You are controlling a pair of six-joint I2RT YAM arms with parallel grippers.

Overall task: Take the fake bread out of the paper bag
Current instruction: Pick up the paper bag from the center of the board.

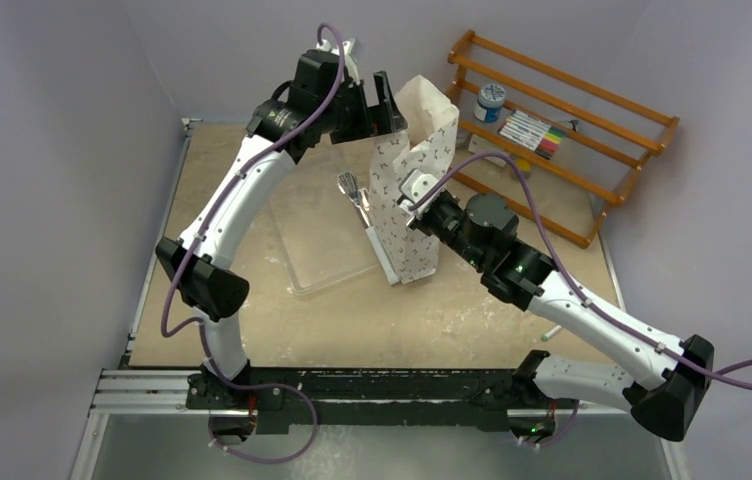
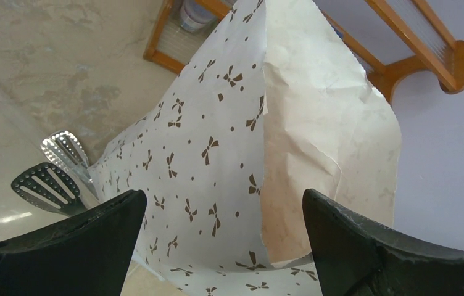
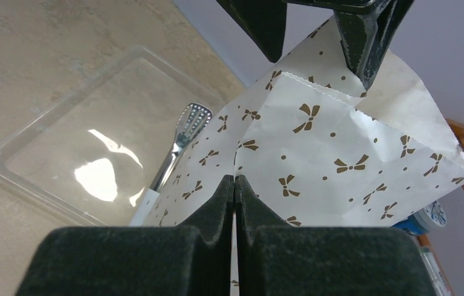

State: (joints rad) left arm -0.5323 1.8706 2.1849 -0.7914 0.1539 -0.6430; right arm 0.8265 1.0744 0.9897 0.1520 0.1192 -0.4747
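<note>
The paper bag (image 1: 410,245) stands upright in the middle of the table, white with small brown bow marks. Its plain cream inner side shows at the top. My right gripper (image 1: 414,203) is shut on a vertical edge of the bag, and the right wrist view shows the jaws (image 3: 234,180) pressed together on the paper (image 3: 340,148). My left gripper (image 1: 382,105) is open at the bag's top far edge. In the left wrist view its fingers (image 2: 223,200) straddle the bag's wall (image 2: 217,123) without closing. The fake bread is hidden from all views.
Metal tongs (image 1: 352,190) lie by the bag's left side on a clear plastic tray (image 1: 317,255). They also show in the wrist views (image 2: 50,176) (image 3: 183,132). A wooden rack (image 1: 592,130) at the back right holds a jar (image 1: 490,100) and markers (image 1: 534,133).
</note>
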